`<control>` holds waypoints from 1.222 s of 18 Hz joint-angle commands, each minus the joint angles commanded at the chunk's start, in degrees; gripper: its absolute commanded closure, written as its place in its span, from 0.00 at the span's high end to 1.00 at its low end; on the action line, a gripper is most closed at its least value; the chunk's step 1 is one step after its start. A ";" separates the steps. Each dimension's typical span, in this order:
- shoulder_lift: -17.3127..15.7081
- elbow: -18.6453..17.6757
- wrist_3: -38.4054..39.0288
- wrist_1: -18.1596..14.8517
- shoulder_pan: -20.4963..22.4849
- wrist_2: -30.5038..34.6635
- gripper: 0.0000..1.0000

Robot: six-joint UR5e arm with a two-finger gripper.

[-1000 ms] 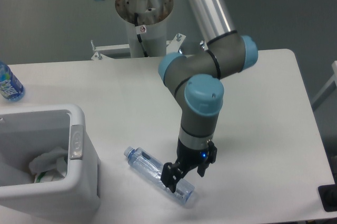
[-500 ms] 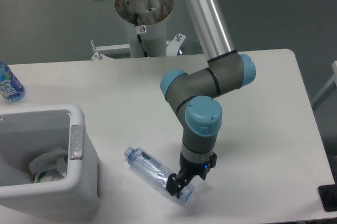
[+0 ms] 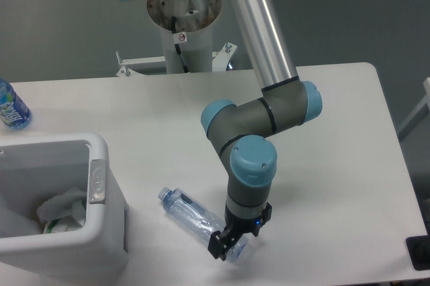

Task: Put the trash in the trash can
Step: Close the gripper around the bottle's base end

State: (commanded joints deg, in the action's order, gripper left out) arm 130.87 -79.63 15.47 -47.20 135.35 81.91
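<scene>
The arm [image 3: 259, 108] reaches down over the table [image 3: 336, 165] with its gripper [image 3: 225, 248] at the base end of the bottle [image 3: 191, 213], which lies on its side, blue cap toward the bin [image 3: 101, 232]. The jaws are open, still above the bottle's base. The wrapper [image 3: 60, 209] lies inside the bin, and a blue-labelled bottle [image 3: 10, 106] stands at the table's left edge.

Bottle [image 3: 190, 212] right of trash can [image 3: 101, 185]
</scene>
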 joint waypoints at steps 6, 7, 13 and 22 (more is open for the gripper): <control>0.17 -0.09 -0.26 0.00 0.00 0.35 1.00; 0.44 -0.09 -0.35 0.00 0.00 1.66 1.00; 1.32 -0.26 -0.44 0.09 -0.09 3.25 1.00; 1.85 -0.53 -0.26 0.09 -0.53 3.34 0.84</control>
State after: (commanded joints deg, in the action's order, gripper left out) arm 132.72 -80.16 15.20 -47.11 134.82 85.25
